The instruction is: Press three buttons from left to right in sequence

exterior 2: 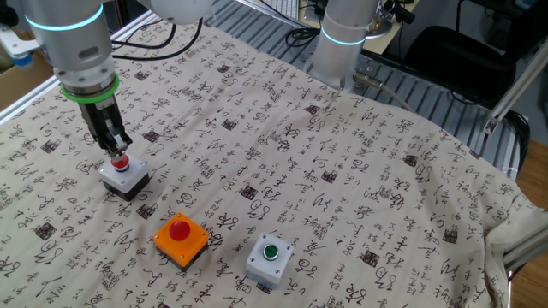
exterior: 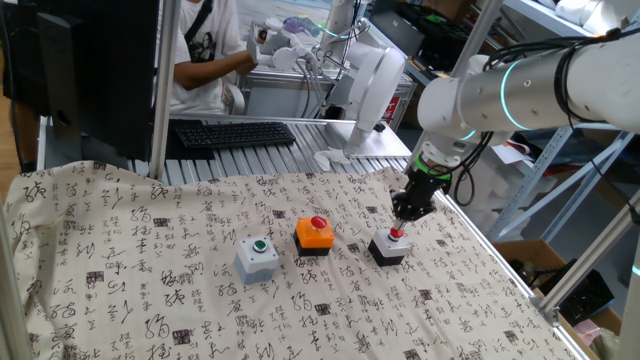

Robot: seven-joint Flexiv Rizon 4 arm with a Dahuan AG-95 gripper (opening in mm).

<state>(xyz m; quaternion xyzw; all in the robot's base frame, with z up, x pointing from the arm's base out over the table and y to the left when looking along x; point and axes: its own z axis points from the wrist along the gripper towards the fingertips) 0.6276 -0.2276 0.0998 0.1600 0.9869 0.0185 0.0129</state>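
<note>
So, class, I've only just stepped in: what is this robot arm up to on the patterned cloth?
A single robot arm is working along a row of three button boxes on a cloth printed with calligraphy. Its gripper, fingers shut and pointing straight down, sits on the red cap of the grey-topped box with a black base, the end one. The orange box with a red cap and the grey box with a green cap stand alongside, with nothing touching them.
</note>
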